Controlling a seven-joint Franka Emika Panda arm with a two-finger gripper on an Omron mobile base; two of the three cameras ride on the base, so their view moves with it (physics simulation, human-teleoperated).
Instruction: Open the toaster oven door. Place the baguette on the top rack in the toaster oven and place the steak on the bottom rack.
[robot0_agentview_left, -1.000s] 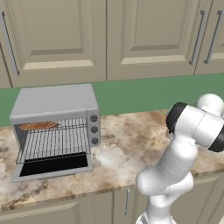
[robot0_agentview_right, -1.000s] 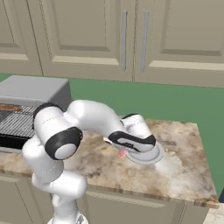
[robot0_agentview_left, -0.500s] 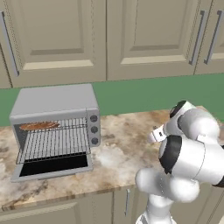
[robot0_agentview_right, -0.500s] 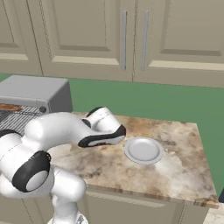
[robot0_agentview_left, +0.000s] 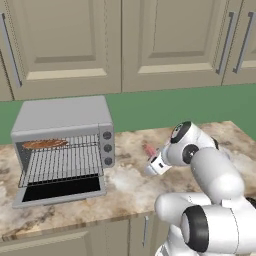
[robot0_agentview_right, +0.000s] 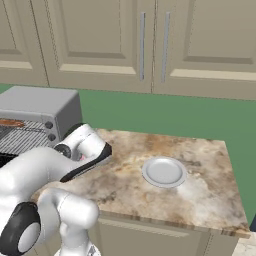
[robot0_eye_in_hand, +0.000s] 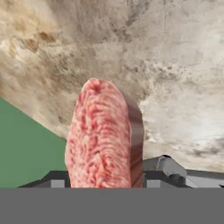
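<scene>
My gripper (robot0_eye_in_hand: 109, 175) is shut on the steak (robot0_eye_in_hand: 105, 135), a pinkish-red oval slab that stands up between the dark fingertips (robot0_eye_in_hand: 165, 167). In the left base view the steak (robot0_agentview_left: 148, 149) hangs in the gripper (robot0_agentview_left: 151, 155) above the counter, to the right of the toaster oven (robot0_agentview_left: 62, 120). The toaster oven door (robot0_agentview_left: 60, 189) lies folded down and open. A long brown baguette (robot0_agentview_left: 45, 144) rests on the top rack (robot0_agentview_left: 82, 142). Below it the bottom rack (robot0_agentview_left: 62, 165) is bare. From the right base view the toaster oven (robot0_agentview_right: 35, 107) and the baguette (robot0_agentview_right: 11, 122) sit at the far left.
A white plate (robot0_agentview_right: 164, 171) with nothing on it sits on the marble counter (robot0_agentview_right: 200, 195) to the right of the arm. Cabinet doors and a green wall run behind. The counter's front edge is close below the oven door.
The arm has swung left from over the plate toward the toaster oven, carrying the steak. The plate is now bare.
</scene>
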